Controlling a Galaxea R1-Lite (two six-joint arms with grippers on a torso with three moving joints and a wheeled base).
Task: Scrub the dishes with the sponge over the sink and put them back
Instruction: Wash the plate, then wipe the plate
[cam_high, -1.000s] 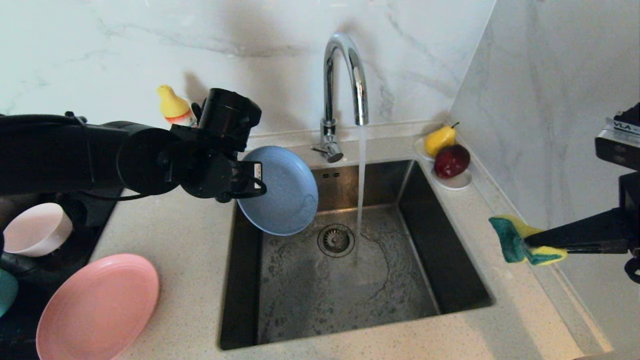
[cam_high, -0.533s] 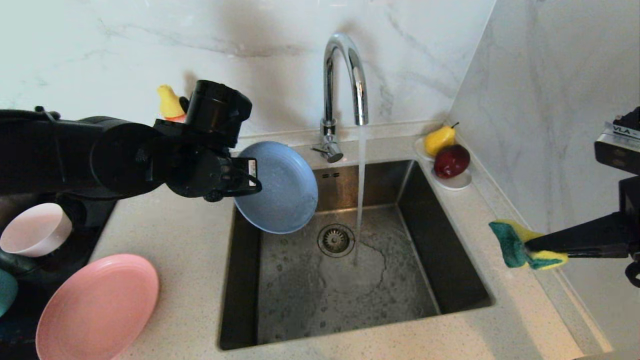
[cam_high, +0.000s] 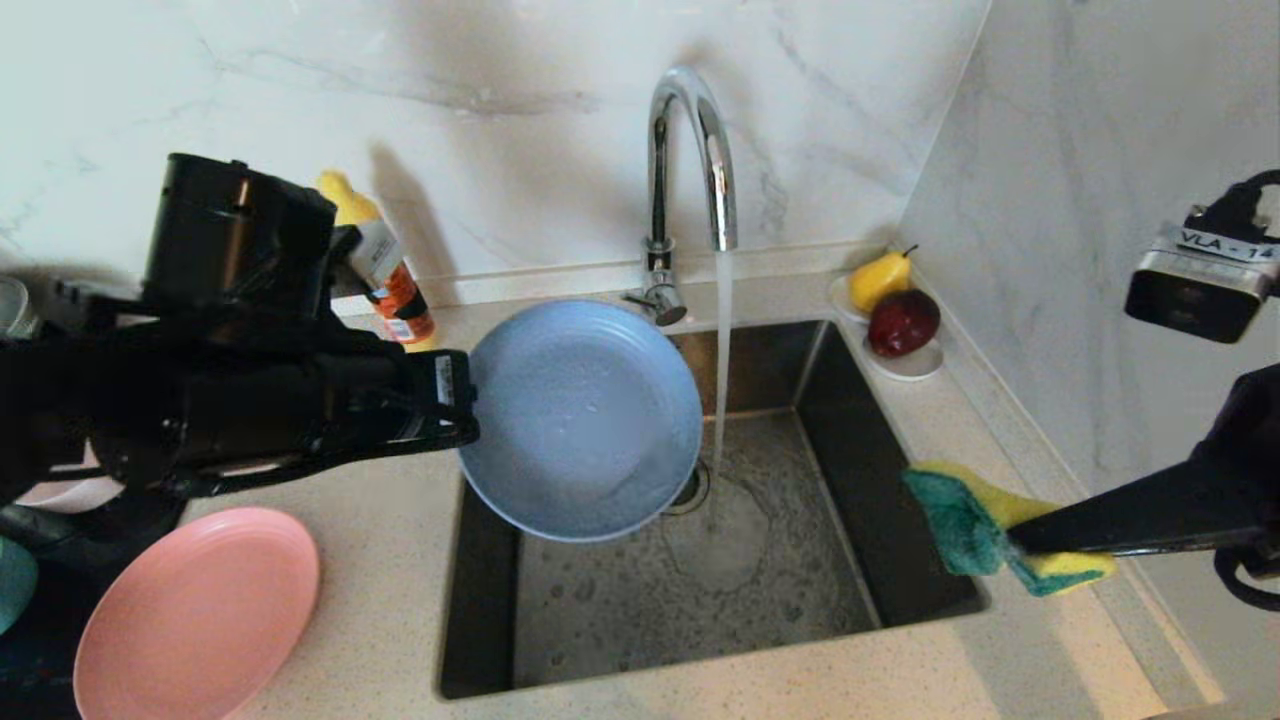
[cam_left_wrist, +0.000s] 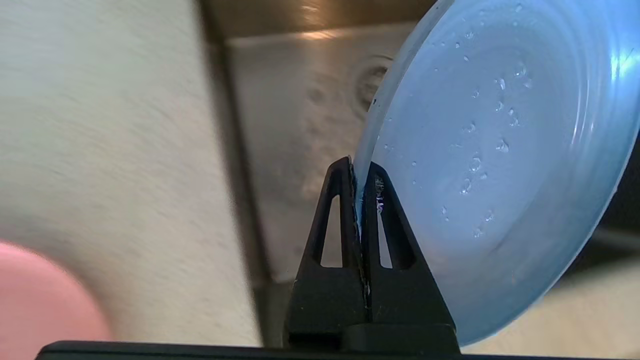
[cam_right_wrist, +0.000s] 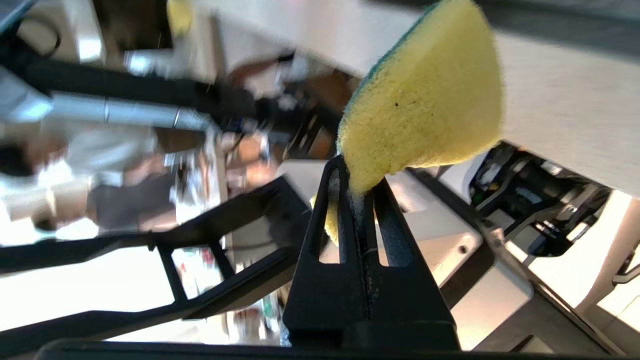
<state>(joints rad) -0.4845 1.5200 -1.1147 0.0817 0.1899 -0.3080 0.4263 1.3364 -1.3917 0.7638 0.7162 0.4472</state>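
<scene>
The left gripper (cam_high: 462, 395) is positioned over the left edge of the sink (cam_high: 880, 480), its jaws clamped together on the rim of the grey-blue plate (cam_high: 585, 420). The plate is held clear of the basin over the rear-left part of the sink, tilted with its concave face toward the head camera; water droplets show on that face in the left wrist view (cam_left_wrist: 500, 150). The stream from the chrome tap (cam_high: 690, 150) falls just beside the plate's right edge and strikes the basin floor near the strainer drain (cam_high: 692, 487), which the plate partly hides. The right gripper (cam_high: 1015, 545) is above the right edge of the sink toward its front corner, jaws closed on the sponge (cam_high: 985, 525); the green scouring side faces the sink and the yellow side faces away. The sponge is apart from the plate. The salmon-pink plate (cam_high: 195, 610) lies on the countertop (cam_high: 400, 570) at the front left. The pale pink bowl (cam_high: 60, 492) and the teal bowl (cam_high: 12, 590) are at the far left, mostly hidden. An orange bottle (cam_high: 395, 285) stands at the rear edge of the countertop behind the left arm. A white dish (cam_high: 915, 362) holding a pear (cam_high: 880, 280) and a dark red fruit (cam_high: 903, 322) sits at the rear-right corner.
</scene>
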